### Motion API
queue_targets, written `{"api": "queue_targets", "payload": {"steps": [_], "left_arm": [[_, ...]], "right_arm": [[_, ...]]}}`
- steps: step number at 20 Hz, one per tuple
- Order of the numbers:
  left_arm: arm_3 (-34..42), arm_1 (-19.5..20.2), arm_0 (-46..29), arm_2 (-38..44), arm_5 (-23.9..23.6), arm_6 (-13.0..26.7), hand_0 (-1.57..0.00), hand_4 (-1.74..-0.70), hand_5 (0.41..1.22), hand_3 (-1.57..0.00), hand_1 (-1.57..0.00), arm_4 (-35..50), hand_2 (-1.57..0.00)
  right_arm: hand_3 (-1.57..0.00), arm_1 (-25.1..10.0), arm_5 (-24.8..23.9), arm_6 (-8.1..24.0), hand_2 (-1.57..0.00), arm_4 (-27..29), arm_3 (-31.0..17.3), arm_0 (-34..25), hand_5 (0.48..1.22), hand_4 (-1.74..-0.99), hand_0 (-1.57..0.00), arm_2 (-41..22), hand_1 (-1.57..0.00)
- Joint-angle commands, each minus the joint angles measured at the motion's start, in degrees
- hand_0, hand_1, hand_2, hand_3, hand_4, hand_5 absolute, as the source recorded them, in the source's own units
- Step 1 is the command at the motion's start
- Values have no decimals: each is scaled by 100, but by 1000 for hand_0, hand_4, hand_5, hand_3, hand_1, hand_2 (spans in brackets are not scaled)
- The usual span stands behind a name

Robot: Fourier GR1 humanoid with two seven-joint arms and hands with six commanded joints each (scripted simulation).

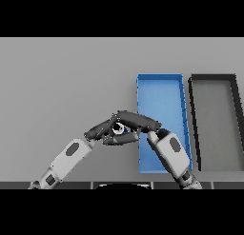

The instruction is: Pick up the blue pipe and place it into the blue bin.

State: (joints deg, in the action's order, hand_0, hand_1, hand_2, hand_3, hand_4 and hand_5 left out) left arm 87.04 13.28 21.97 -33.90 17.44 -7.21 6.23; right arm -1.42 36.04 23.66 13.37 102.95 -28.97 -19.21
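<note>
Only a small blue and white end of the blue pipe (120, 130) shows, just left of the blue bin (160, 86) and above the table. My left hand (101, 129), reaching in from the lower left, has its fingers and thumb curled round the pipe from above and below. Coming from the lower right across the bin's left wall, my right hand (140, 120) lays its straight fingers over the top of the pipe and the left hand. Most of the pipe is hidden between the two hands.
A dark grey bin (214, 78) stands right beside the blue bin, on its right. My right forearm (170, 151) lies over the near part of the blue bin. Grey table (62, 82) stretches to the left and the far side.
</note>
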Motion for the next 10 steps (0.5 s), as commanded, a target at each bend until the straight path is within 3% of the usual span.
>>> {"api": "queue_targets", "payload": {"steps": [1,5,10], "left_arm": [[-36,-33,9,-23,-70,35,-320,-995,1042,-108,-262,-153,-268],[-134,-7,25,18,-228,308,-131,-854,794,-44,-107,-241,-109],[-180,-33,-40,91,-274,305,-42,-842,636,-14,-34,-112,-35]], "right_arm": [[-1562,34,65,-99,-1565,33,24,108,1212,-1483,-1565,21,-1565],[-1567,268,105,-132,-1568,-107,-15,90,1217,-1484,-1568,149,-1568],[-1570,407,197,-225,-1570,-281,36,128,1220,-1487,-1570,257,-1570]]}}
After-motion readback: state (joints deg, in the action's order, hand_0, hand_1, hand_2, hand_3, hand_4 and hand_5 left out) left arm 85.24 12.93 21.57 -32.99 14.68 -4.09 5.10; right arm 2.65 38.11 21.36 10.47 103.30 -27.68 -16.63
